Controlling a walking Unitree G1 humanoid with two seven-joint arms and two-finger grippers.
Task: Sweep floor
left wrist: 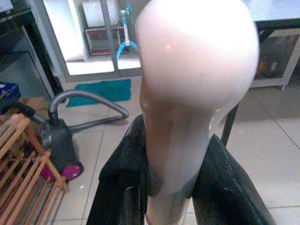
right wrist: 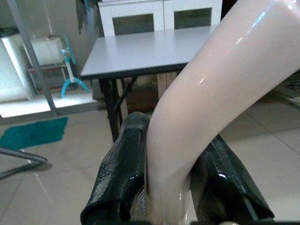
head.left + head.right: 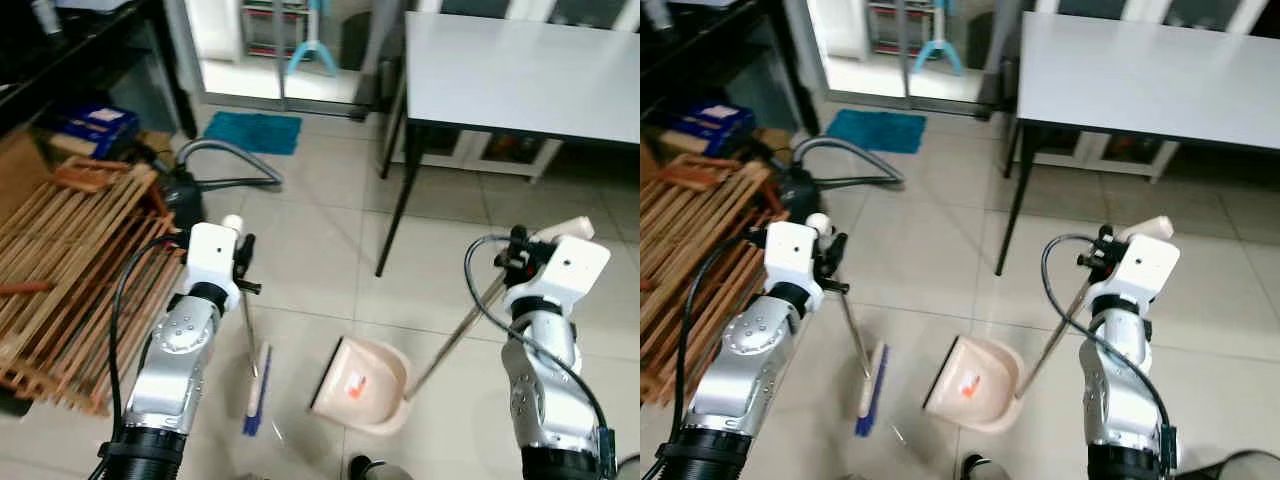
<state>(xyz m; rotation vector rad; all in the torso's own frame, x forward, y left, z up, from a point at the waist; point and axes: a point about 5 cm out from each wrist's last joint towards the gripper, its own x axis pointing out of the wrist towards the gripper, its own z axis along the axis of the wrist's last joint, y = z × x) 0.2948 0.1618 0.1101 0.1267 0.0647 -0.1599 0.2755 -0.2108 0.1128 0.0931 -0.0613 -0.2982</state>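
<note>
One bench (image 3: 520, 75), white-topped on black legs, stands beyond the right pincer (image 2: 171, 187). One wooden rack (image 3: 70, 260) lies outboard of the left pincer (image 1: 176, 187); one vacuum cleaner (image 1: 58, 145) sits ahead of it, one teal mat (image 3: 253, 131) farther on. Floor: pale tiles (image 3: 300, 250). One dustpan (image 3: 362, 385) rests below, between both pincers, its cream handle pinched by the right. One broom (image 3: 256, 385), head on the floor below the left pincer, which pinches its handle top.
</note>
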